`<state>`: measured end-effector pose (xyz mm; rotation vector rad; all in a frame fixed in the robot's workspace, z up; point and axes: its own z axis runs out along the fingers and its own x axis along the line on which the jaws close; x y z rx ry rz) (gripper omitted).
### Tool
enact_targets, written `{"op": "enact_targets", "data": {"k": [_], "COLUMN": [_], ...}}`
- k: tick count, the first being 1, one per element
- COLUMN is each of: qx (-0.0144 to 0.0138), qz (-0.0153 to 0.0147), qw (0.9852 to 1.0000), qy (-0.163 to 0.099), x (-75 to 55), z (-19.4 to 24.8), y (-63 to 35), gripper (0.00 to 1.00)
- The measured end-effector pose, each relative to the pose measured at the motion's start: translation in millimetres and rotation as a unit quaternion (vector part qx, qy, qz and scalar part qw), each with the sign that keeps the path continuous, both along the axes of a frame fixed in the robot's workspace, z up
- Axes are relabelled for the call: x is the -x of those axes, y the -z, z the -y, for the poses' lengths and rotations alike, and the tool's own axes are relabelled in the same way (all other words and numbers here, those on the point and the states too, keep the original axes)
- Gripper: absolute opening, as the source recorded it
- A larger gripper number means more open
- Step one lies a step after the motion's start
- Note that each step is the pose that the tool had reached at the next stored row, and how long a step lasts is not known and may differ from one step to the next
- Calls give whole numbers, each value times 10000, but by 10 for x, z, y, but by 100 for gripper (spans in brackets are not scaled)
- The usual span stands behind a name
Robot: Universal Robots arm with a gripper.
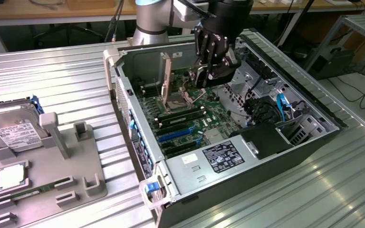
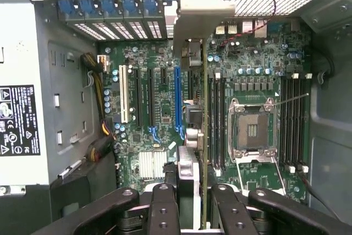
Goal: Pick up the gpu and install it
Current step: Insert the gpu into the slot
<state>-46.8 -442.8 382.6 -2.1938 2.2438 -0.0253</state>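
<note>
My gripper reaches down into the open computer case and is shut on the gpu. The card stands on edge, its silver bracket toward the case's slotted rear wall. In the wrist view the gpu appears as a thin edge running away from my gripper. It lies over the motherboard, between the long blue slot and the memory slots. I cannot tell whether the card's lower edge touches a slot.
A silver hard drive, a processor chip and a green memory stick lie on a grey fixture at the exterior view's left. Inside the case are the power supply, the open processor socket and cable bundles.
</note>
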Motion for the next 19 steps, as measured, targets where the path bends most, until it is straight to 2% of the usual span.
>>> {"op": "enact_targets", "data": {"k": [5,7,9,12,16,19], "qx": [0,0,1,-2,-1,0], "qz": [0,0,0,1,23,28], "qw": [10000,9999,10000,9998,9997,9997], "qy": [29,133,-40,-195,-242,-245], "x": [24,26,25,26,25,26], "z": [0,1,1,2,4,4], "y": [9,37,134,191,282,292], "gripper": [28,28,28,28,28,28]}}
